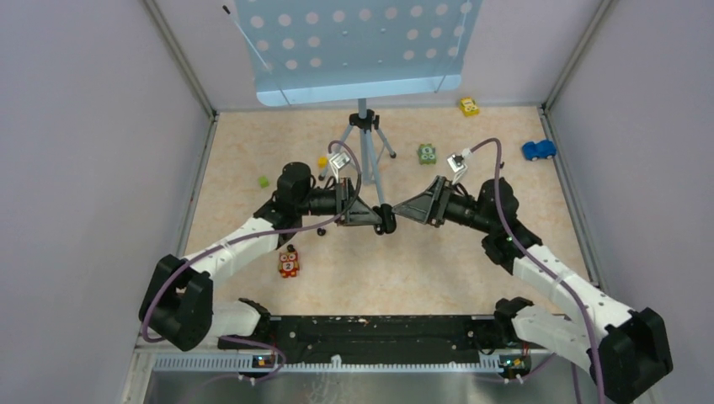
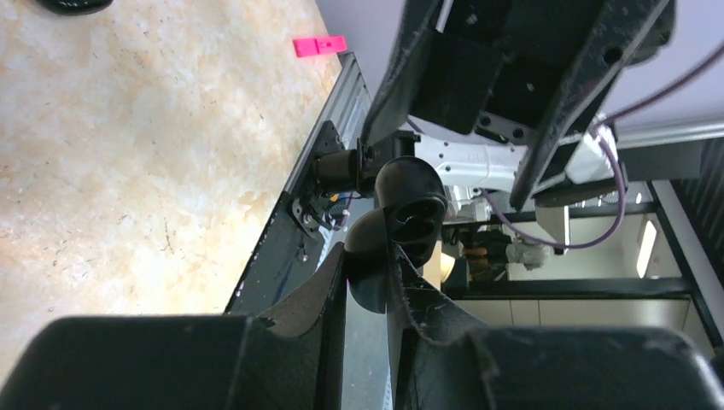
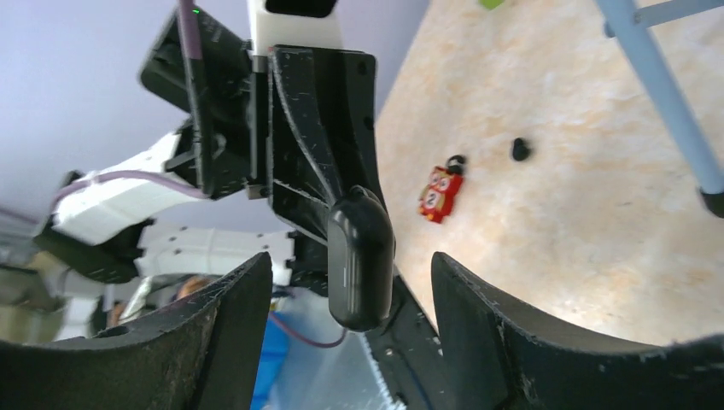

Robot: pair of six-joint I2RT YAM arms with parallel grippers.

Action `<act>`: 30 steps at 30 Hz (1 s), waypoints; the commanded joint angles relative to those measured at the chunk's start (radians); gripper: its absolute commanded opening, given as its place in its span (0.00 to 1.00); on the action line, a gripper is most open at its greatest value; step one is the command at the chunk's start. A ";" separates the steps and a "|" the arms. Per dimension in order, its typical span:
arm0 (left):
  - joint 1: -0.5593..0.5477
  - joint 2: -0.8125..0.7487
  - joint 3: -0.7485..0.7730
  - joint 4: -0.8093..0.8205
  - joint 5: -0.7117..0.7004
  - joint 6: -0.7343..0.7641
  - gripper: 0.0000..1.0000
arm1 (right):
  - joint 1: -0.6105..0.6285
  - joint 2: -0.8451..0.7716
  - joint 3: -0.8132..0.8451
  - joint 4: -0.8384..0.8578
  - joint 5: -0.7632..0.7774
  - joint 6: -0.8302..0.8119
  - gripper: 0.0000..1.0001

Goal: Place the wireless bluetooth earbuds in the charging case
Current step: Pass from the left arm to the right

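The black charging case hangs above the table's middle, where both arms meet. My left gripper is shut on one half of it, and the other half stands hinged open, showing two hollows. My right gripper is open; the case sits between its fingers with a gap on each side. Two tiny black earbuds lie on the table: one on its own, the other right against the red owl toy. The lone earbud also shows from above.
A tripod carrying a pale blue perforated board stands at the back centre. The red owl toy lies front left. A green block, a yellow block, a green toy, a yellow car and a blue car lie further back.
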 commanded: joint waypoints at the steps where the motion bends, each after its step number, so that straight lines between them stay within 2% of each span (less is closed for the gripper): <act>1: -0.004 -0.027 0.118 -0.205 -0.043 0.133 0.02 | 0.086 -0.082 0.137 -0.437 0.268 -0.218 0.67; 4: -0.005 -0.020 0.162 -0.283 -0.051 0.173 0.02 | 0.189 -0.075 0.196 -0.554 0.437 -0.233 0.67; 9: -0.005 -0.015 0.176 -0.335 -0.058 0.192 0.01 | 0.341 -0.017 0.273 -0.619 0.628 -0.237 0.67; 15: -0.004 -0.019 0.171 -0.345 -0.060 0.205 0.01 | 0.374 0.022 0.271 -0.565 0.653 -0.207 0.67; 22: -0.005 -0.017 0.170 -0.361 -0.065 0.223 0.01 | 0.375 0.015 0.302 -0.613 0.704 -0.218 0.65; 30: -0.005 -0.011 0.162 -0.352 -0.060 0.220 0.01 | 0.374 0.010 0.317 -0.584 0.672 -0.225 0.55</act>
